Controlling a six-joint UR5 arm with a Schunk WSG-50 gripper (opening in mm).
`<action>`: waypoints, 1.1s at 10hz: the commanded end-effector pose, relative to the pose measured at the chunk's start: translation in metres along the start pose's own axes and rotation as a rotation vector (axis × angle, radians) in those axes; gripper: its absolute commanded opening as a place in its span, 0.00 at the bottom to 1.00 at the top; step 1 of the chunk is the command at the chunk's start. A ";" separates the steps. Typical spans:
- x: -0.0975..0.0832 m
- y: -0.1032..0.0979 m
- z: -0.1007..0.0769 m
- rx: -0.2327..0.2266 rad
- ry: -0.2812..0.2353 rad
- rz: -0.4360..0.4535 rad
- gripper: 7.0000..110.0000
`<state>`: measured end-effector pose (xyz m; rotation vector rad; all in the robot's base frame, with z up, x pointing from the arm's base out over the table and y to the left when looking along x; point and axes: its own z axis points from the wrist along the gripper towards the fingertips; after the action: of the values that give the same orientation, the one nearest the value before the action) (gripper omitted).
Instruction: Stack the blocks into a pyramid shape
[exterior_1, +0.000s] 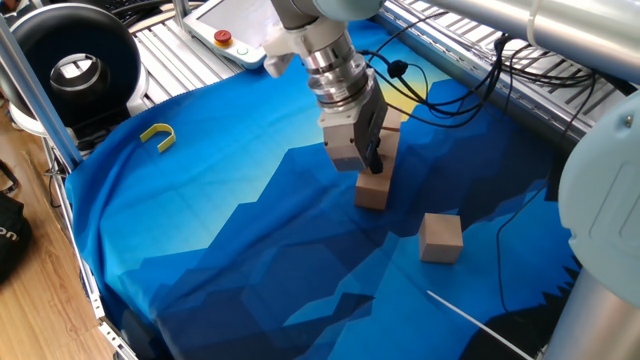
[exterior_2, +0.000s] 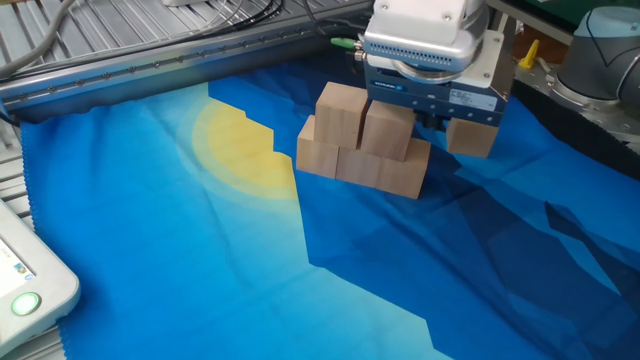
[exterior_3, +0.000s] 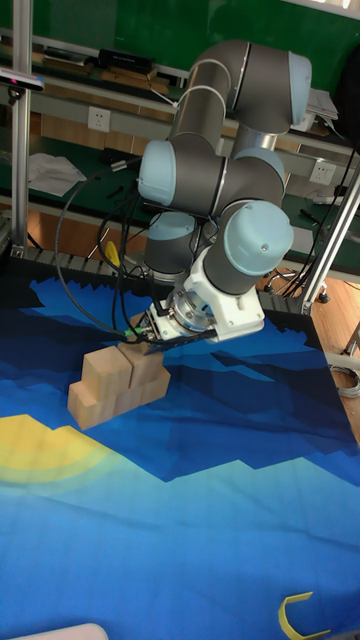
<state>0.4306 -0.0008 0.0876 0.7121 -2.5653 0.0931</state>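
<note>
Wooden blocks (exterior_2: 362, 147) sit stacked two rows high mid-table on the blue cloth (exterior_2: 200, 260), and one spare block (exterior_1: 440, 237) lies apart. Tool (exterior_1: 368, 160) sits at the top-row block (exterior_2: 389, 130); can't tell if it's gripping.

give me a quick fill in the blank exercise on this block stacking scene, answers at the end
1. The plain light-brown wooden cubes in the stack rest on a ____ cloth.
2. The stack's upper layer holds ____ cubes.
3. The robot's hand is above the ____ layer of the stack.
4. One lone wooden cube sits apart on the cloth, and the small U-shaped piece near the cloth's edge is ____ in colour.

Missing words: blue; two; upper; yellow
</note>
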 end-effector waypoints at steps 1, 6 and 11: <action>-0.003 0.001 -0.001 -0.005 -0.011 0.006 0.00; -0.002 -0.014 -0.001 0.054 -0.006 0.009 0.00; -0.003 -0.013 -0.001 0.050 -0.010 0.008 0.00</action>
<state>0.4384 -0.0119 0.0862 0.7228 -2.5766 0.1675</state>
